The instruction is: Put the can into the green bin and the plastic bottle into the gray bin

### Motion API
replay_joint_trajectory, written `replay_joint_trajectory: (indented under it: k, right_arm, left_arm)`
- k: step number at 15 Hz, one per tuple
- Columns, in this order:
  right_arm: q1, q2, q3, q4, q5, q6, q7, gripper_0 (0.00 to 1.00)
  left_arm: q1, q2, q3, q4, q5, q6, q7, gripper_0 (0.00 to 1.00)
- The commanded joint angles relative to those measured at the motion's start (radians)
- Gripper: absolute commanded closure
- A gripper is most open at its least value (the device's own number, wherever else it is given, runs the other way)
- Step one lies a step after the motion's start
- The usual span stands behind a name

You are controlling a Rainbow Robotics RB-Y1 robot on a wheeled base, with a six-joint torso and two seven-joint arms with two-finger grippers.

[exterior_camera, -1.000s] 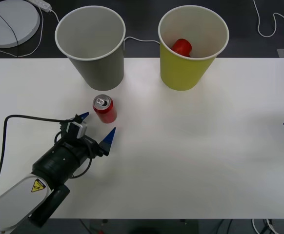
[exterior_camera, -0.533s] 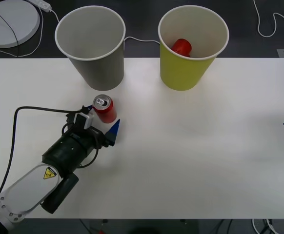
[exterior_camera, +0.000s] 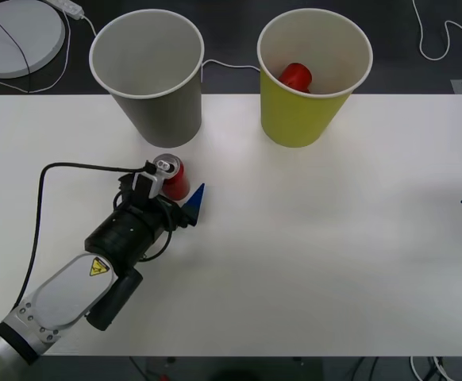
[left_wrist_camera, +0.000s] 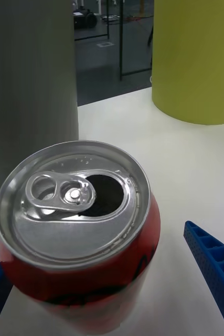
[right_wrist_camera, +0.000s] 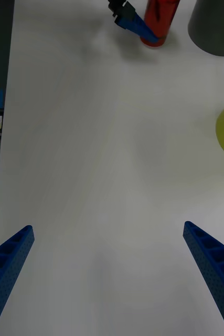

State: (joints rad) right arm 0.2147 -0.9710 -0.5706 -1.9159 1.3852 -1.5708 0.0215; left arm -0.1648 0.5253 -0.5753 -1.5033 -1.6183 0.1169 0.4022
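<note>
- The can (exterior_camera: pixel 171 176) is seen standing upright on the white table (exterior_camera: pixel 310 254), just in front of the gray bin (exterior_camera: pixel 148 73); its silver top, pull tab and opened mouth are shown close up in the left wrist view (left_wrist_camera: pixel 75 210).
- The can is flanked by the two blue ribbed fingers of the left gripper (exterior_camera: pixel 174 190), whose jaws are held open; whether the fingers touch the can's wall cannot be told.
- One blue finger (left_wrist_camera: pixel 214 268) is seen beside the can with bare table between them, and the other finger is largely hidden behind the can.
- From the right wrist view, the can (right_wrist_camera: pixel 159 21) is shown with a finger of the left gripper (right_wrist_camera: pixel 138 23) crossing in front of its lower part, and the gray bin (right_wrist_camera: pixel 214 26) just beside it.
- The gray bin is placed at the table's far edge, directly behind the can.
- The green bin (exterior_camera: pixel 310 75) is placed beside the gray bin, apart from it, on the robot's right of the can; a red object (exterior_camera: pixel 296 76) is seen lying inside it.
- The right gripper (right_wrist_camera: pixel 112 273) is held well apart from the can, over bare table, with its jaws spread wide and nothing between them.
</note>
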Motion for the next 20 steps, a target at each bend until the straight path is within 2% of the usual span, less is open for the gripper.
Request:
replay_joint_trajectory:
  k: [1,6,7,8,9,10,16,20]
  right_arm:
    - [0.000,0.000,0.000,0.000,0.000,0.000,0.000,0.00]
    - [0.000,0.000,0.000,0.000,0.000,0.000,0.000,0.00]
    - [0.000,0.000,0.000,0.000,0.000,0.000,0.000,0.00]
    - [0.000,0.000,0.000,0.000,0.000,0.000,0.000,0.00]
    - [0.000,0.000,0.000,0.000,0.000,0.000,0.000,0.00]
    - [0.000,0.000,0.000,0.000,0.000,0.000,0.000,0.00]
    - [0.000,0.000,0.000,0.000,0.000,0.000,0.000,0.00]
    - [0.000,0.000,0.000,0.000,0.000,0.000,0.000,0.00]
  left_arm:
    - [-0.015,-0.011,0.000,0.015,0.000,0.000,0.001,0.00]
    - [-0.030,-0.027,0.000,0.035,0.000,0.000,0.006,0.00]
    - [-0.028,-0.027,0.000,0.035,0.000,0.000,0.006,0.19]
    - [-0.028,-0.025,0.000,0.035,-0.002,0.000,0.003,0.68]
    - [-0.028,-0.025,0.000,0.035,-0.005,0.000,0.003,0.93]
    - [-0.030,-0.025,0.000,0.035,-0.005,0.000,0.001,0.99]
    - [-0.028,-0.022,0.000,0.034,-0.008,0.001,0.006,1.00]
    - [-0.025,0.013,0.000,0.002,-0.008,0.000,0.010,1.00]
